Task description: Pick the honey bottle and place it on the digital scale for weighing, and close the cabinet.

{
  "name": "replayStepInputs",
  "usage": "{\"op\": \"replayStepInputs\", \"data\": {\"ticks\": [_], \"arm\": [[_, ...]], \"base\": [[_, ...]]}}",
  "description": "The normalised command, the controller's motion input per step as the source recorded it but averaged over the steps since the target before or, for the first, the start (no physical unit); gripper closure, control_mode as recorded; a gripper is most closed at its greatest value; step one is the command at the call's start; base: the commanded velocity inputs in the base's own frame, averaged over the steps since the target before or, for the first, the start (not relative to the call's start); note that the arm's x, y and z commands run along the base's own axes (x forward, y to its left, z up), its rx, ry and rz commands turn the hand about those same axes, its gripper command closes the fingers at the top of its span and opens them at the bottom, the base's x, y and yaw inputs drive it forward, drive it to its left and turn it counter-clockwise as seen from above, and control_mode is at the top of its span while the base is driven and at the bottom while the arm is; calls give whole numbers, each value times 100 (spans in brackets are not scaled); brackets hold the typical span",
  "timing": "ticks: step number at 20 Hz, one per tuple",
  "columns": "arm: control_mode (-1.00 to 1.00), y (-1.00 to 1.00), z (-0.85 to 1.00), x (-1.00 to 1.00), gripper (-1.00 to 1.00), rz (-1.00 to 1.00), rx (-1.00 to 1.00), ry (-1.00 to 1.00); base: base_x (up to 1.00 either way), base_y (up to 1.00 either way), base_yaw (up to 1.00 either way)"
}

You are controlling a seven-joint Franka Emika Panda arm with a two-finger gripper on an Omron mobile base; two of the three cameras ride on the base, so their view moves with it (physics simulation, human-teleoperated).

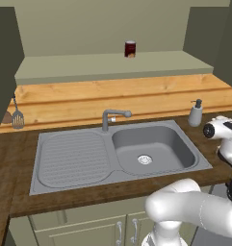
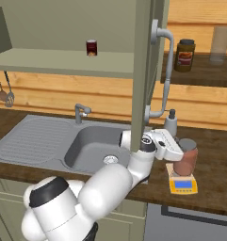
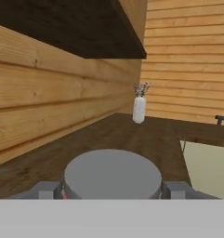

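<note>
Hand [image 3: 112, 191] grips honey bottle [image 2: 185, 157] on digital scale [image 2: 183, 185]; cabinet [image 2: 142, 70] open.

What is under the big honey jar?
The honey bottle stands on the digital scale. Its tan edge and blue patch stick out in front. The part of the scale right beneath the jar is covered, and the gripper hides the jar's left side.

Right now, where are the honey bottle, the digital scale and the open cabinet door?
honey bottle [image 2: 186, 161]: right base view, on its reddish-brown glass body.
digital scale [image 2: 183, 185]: right base view, on the blue patch on its top.
cabinet door [image 2: 142, 70]: right base view, on the door's near edge, left of the silver handle.
</note>
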Motion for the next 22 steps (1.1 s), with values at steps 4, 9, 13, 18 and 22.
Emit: {"op": "replayStepInputs", "data": {"ticks": [4, 9, 13, 18, 22], "arm": [[-100, 0, 0, 0, -100, -1, 0, -1], [-100, 30, 1, -5, -100, 0, 0, -10], [-100, 52, 5, -15, -100, 0, 0, -14], [-100, 67, 30, -39, -100, 0, -3, -14], [-100, 78, 31, -36, -100, 4, 0, 0]], "base": [[0, 0, 0], [0, 0, 0], [0, 0, 0], [0, 0, 0], [0, 0, 0]]}}
